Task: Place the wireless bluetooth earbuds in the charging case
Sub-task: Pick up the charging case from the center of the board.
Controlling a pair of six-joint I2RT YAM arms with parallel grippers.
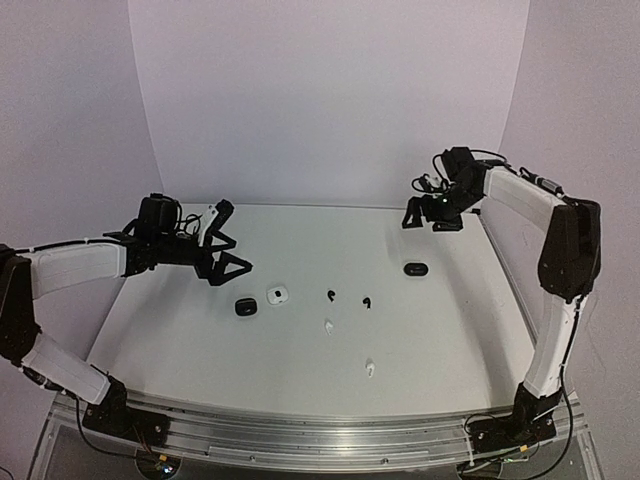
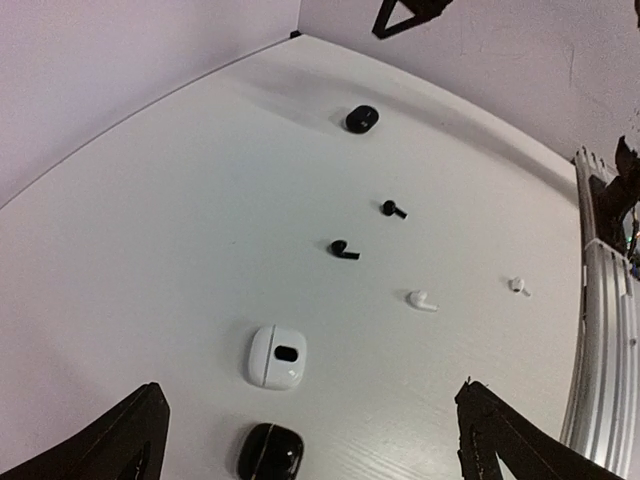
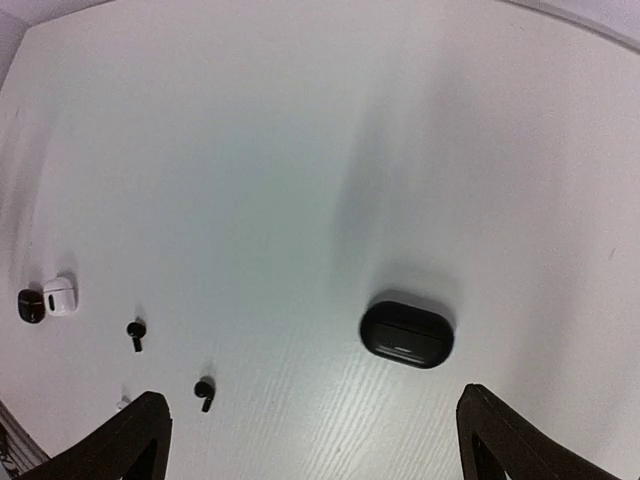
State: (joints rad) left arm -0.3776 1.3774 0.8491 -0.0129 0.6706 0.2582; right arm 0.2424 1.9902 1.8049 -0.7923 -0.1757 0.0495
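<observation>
**Small, smooth earbuds wait loose on the worktop**

Both tools hang above the worktop [image 1: 450, 330] and hold nothing. The left tool [image 1: 228, 240] has its fingers spread wide, and so does the right tool [image 1: 428, 220].

We see four earbuds lying free near the middle. A black earbud [image 1: 331, 294] and another black earbud [image 1: 366, 300] lie side by side. A white earbud [image 1: 328, 325] lies nearer to the arm bases, and a second white earbud [image 1: 370, 368] nearer again. None of them touches another.

To their left the white case [image 1: 277, 294] lies just beside a black case [image 1: 245, 306]. The white case has a dark mark on top that we cannot read. A second black case [image 1: 415, 269] lies well apart on the right and looks shut.

We judge the earbuds to be very light, hard and glossy, so they will probably slide or jump away under a careless pinch. They are tiny against the fingers of a tool. We would take one across its thicker head, not the thin stem, with a gentle squeeze and the fingers low to the worktop. The cases are rounded too, and may skate when pushed.
</observation>
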